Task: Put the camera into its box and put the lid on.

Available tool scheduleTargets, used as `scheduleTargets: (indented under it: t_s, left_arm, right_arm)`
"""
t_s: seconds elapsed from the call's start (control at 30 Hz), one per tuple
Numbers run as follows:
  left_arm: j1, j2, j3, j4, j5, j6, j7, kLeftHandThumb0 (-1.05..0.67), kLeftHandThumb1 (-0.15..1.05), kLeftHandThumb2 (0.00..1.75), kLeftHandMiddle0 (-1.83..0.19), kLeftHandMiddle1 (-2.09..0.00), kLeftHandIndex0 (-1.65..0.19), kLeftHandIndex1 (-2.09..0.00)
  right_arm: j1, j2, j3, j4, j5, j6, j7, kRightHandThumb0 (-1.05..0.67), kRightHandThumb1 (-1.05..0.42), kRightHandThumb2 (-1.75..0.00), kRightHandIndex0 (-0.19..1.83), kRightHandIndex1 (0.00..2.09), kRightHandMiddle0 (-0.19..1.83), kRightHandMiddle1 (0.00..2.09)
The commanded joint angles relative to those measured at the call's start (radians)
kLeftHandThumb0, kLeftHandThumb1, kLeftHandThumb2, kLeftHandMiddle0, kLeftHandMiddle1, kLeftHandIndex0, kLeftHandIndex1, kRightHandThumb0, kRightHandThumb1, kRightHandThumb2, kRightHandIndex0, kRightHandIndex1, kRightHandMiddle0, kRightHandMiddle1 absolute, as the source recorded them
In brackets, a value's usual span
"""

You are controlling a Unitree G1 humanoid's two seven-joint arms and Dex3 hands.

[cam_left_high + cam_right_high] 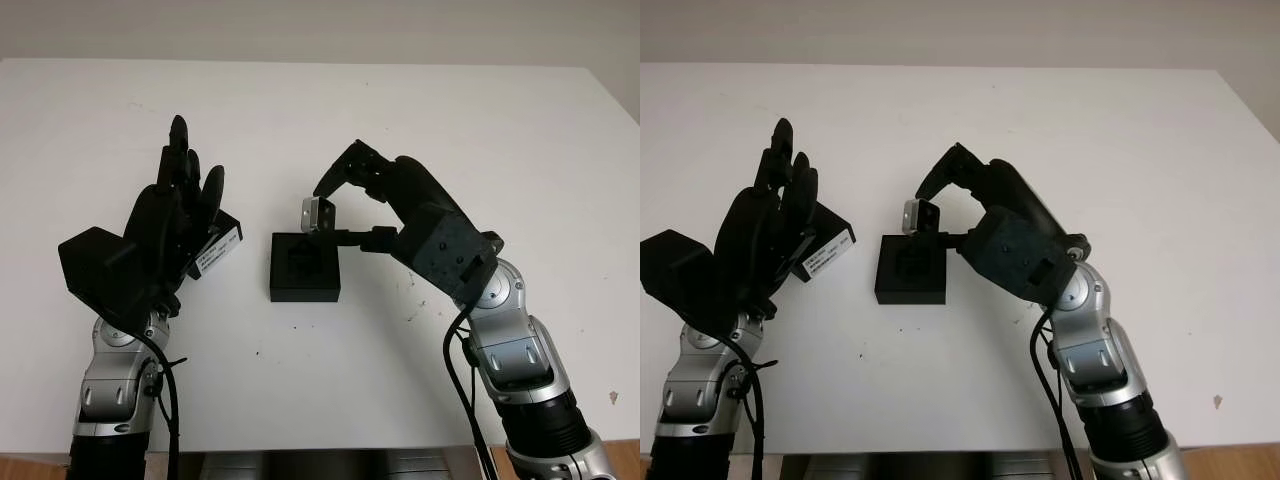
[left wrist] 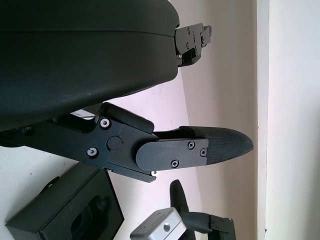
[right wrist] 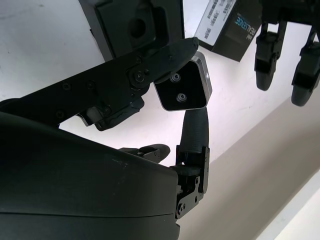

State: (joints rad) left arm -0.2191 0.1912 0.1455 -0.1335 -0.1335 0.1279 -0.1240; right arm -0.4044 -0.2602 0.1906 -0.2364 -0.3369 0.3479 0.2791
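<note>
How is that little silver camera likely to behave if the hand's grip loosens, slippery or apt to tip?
The camera looks like a rigid metal block with smooth faces, so probably slippery. The right hand pinches it above the box, so a slip would likely drop it there. Its boxy shape should not roll.

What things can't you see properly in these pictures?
- Lid: in the eye views the open left hand above it covers most of it.
- Camera: the right hand's fingers cover parts of it.
- Box: in the left wrist view the picture's edge cuts it off.
</note>
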Motion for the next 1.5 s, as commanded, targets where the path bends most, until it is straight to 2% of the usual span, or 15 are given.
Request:
scheduleTargets:
  t_s: [0.0,0.4,1.47]
  left_arm:
    - [0.010,-0.003,-0.001,-0.018,0.005,-0.008,0.006,-0.74,1.05,0.48,0.19,0.00,0.19,0.00]
    - [0.015,-0.002,-0.005,-0.033,0.005,0.001,0.005,-0.74,1.05,0.48,0.19,0.00,0.19,0.00]
    - [0.024,-0.007,-0.006,-0.038,0.004,0.004,0.012,-0.74,1.05,0.48,0.19,0.00,0.19,0.00]
  right_arm:
    - [0.006,-0.009,0.005,-0.032,0.001,0.015,0.013,-0.46,-0.98,-0.05,0.41,0.04,0.35,1.78]
    - [-0.002,-0.035,0.020,-0.035,-0.002,0.053,0.080,-0.46,-0.99,-0.06,0.40,0.04,0.33,1.76]
    - [-0.004,-0.031,0.068,0.059,-0.041,0.003,0.056,-0.43,-0.98,-0.05,0.42,0.05,0.34,1.69]
